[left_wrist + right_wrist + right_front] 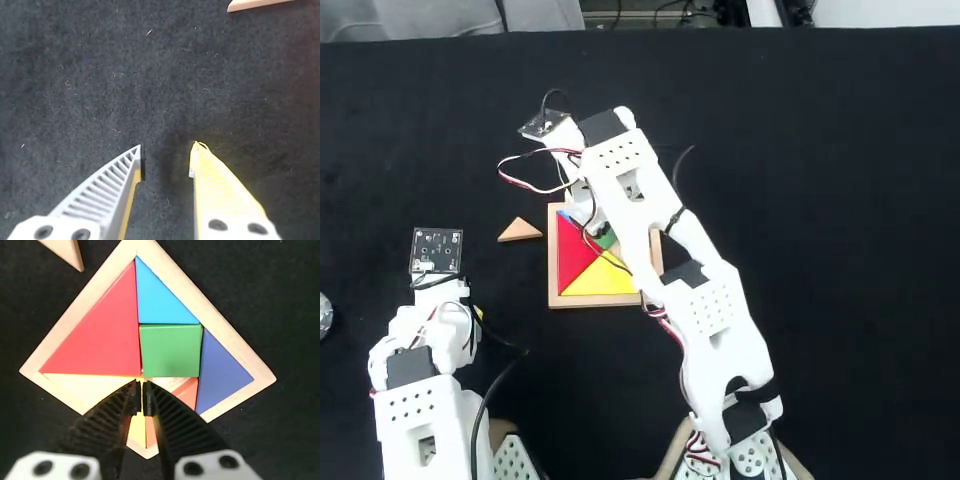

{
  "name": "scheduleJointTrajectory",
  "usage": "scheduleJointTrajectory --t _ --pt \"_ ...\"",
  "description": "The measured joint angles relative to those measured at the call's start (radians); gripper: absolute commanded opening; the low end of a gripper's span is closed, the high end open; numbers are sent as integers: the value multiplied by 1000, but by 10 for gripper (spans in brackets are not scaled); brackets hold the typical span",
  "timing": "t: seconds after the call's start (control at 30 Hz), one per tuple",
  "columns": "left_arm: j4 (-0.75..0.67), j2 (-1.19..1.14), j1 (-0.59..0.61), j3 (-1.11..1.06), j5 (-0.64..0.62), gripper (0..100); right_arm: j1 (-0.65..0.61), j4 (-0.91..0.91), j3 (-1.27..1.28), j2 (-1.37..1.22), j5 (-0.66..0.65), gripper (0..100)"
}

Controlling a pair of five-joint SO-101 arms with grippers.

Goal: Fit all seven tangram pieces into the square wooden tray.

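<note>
At the left, the left claw (167, 155) hangs low over the black surface (75, 75). Its fingers are a moderate gap apart and it holds nothing. To its right lies the loose wooden triangle (520, 230), flat on the surface, just beside the left edge of the tray (553, 260) but outside it. Farther right, the right claw (140, 390) stands above the tray. Its fingers are almost together with nothing between them, over the place where the red triangle (100, 340), the green square (170, 350) and the yellow triangle (592, 280) meet.

We think the main risk is there. If the narrow claw comes down on the seam, it may lift or push one seated piece, and then the neighbours lose their place. The loose triangle is thin and flat, so fingers may slide over it, or push it under the tray rim. We can tell where its gap is, between the green square and the orange piece, though the right claw hides part of it.

We count one tray and seven pieces. Six are inside: red, light blue triangle (157, 300), green, dark blue piece (220, 365), orange piece (187, 390) and yellow. One is outside.
</note>
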State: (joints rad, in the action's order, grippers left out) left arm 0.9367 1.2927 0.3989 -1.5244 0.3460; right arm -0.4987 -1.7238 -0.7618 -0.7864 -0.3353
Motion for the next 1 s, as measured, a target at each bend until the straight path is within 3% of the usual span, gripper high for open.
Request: scheduleJointTrajectory --t 1.0 --pt "0 0 0 0 0 162 46 12 83 -112 0 11"
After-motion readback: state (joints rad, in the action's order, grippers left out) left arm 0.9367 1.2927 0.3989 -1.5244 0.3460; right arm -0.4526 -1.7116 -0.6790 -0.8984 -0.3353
